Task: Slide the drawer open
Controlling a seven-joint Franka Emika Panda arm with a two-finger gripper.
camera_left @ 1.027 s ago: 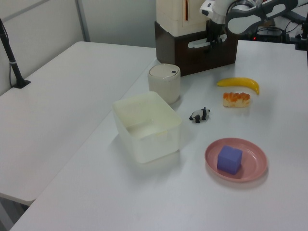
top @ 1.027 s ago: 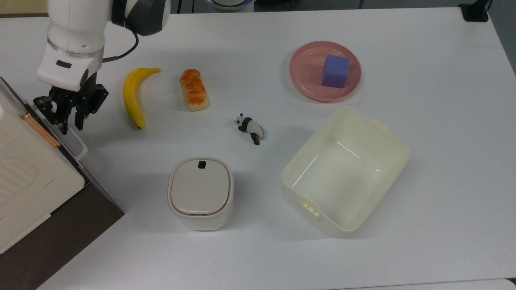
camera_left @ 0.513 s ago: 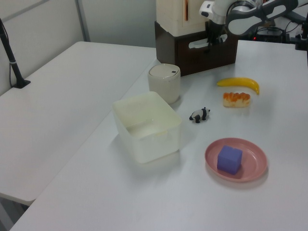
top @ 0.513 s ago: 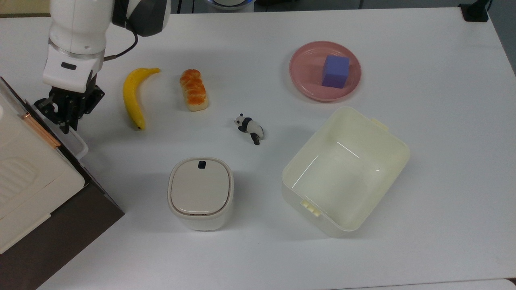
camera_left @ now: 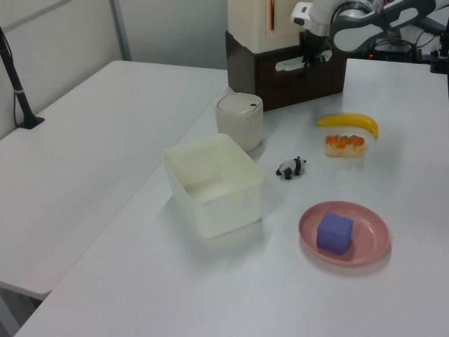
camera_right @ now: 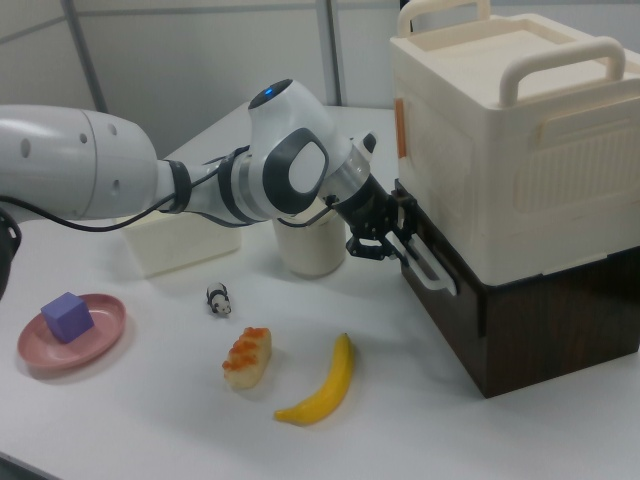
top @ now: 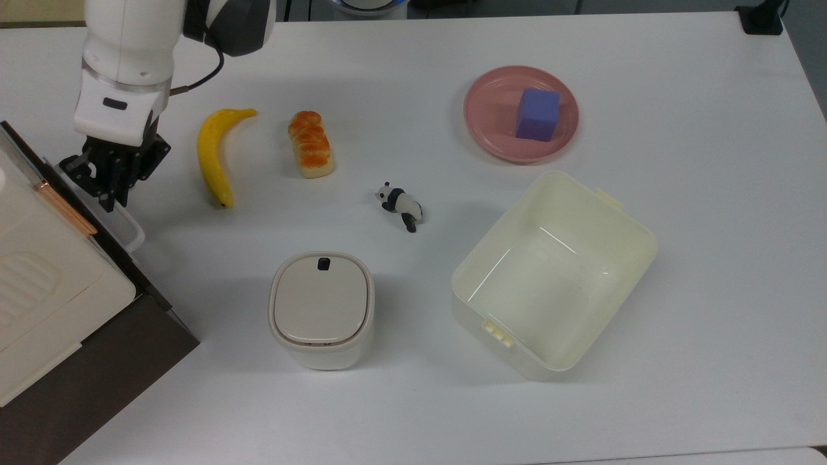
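The drawer [camera_left: 309, 83] is the dark brown front of a dark cabinet at the top view's left edge; its white loop handle [top: 129, 227] sticks out toward the table. My gripper [top: 110, 199] is shut on the upper end of that handle [camera_right: 432, 268]. In the right view my gripper [camera_right: 400, 240] sits against the cabinet's front, and the drawer front [camera_right: 452, 312] stands out a little from the cabinet body. In the left view my gripper [camera_left: 309, 59] hangs in front of the handle [camera_left: 289, 64].
A cream box [top: 39, 271] sits on the cabinet. A banana [top: 213, 155] lies just to the top view's right of my gripper, then a bread roll [top: 311, 143] and a toy panda [top: 402, 205]. A white lidded bin [top: 321, 309], cream tub [top: 554, 271] and pink plate [top: 491, 129] with a purple cube [top: 537, 114] stand farther off.
The fingers, open a second ago, have closed on the handle. The handle and drawer front have since shifted slightly toward the top view's right.
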